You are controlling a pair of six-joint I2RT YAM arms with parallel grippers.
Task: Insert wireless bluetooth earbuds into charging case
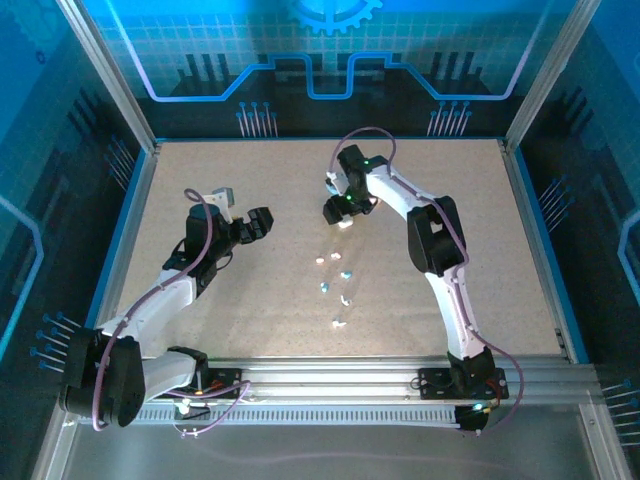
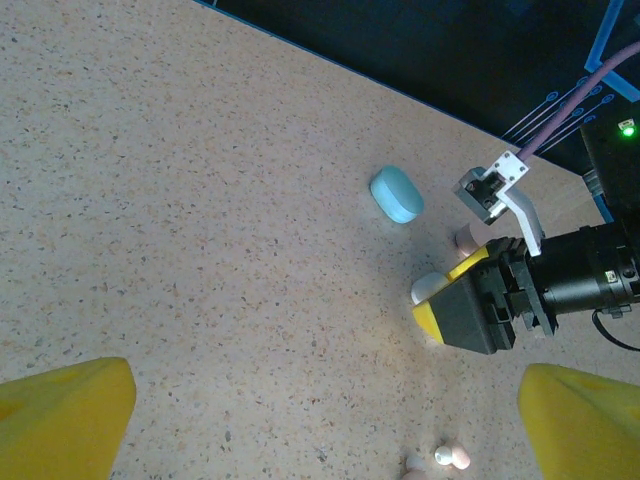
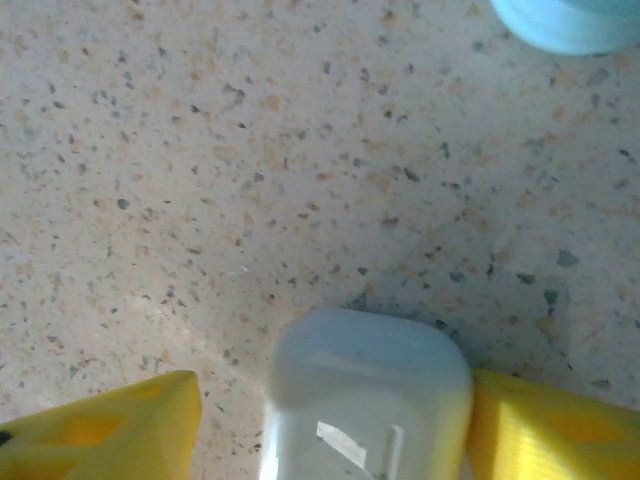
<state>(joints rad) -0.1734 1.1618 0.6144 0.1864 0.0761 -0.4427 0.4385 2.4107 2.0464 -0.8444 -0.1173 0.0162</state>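
A white charging case (image 3: 365, 400) stands on the table between my right gripper's (image 3: 335, 400) yellow fingers. The right finger (image 3: 540, 425) touches its side, and the left finger (image 3: 110, 430) stands off with a gap, so the jaws are open around it. From the left wrist view this case (image 2: 432, 288) peeks out beside the right gripper (image 2: 470, 315). Several tiny earbuds (image 1: 335, 285) lie scattered in front of the right gripper (image 1: 340, 210), a few of them (image 2: 445, 457) near the frame's bottom edge. My left gripper (image 2: 327, 372) hovers wide open over bare table, well left of them (image 1: 255, 225).
A pale blue pebble-shaped case (image 2: 397, 194) lies closed just beyond the white one, also at the top edge of the right wrist view (image 3: 575, 25). A pinkish rounded piece (image 2: 466, 238) shows partly behind the right gripper. The speckled table (image 1: 200, 170) is fenced by aluminium rails.
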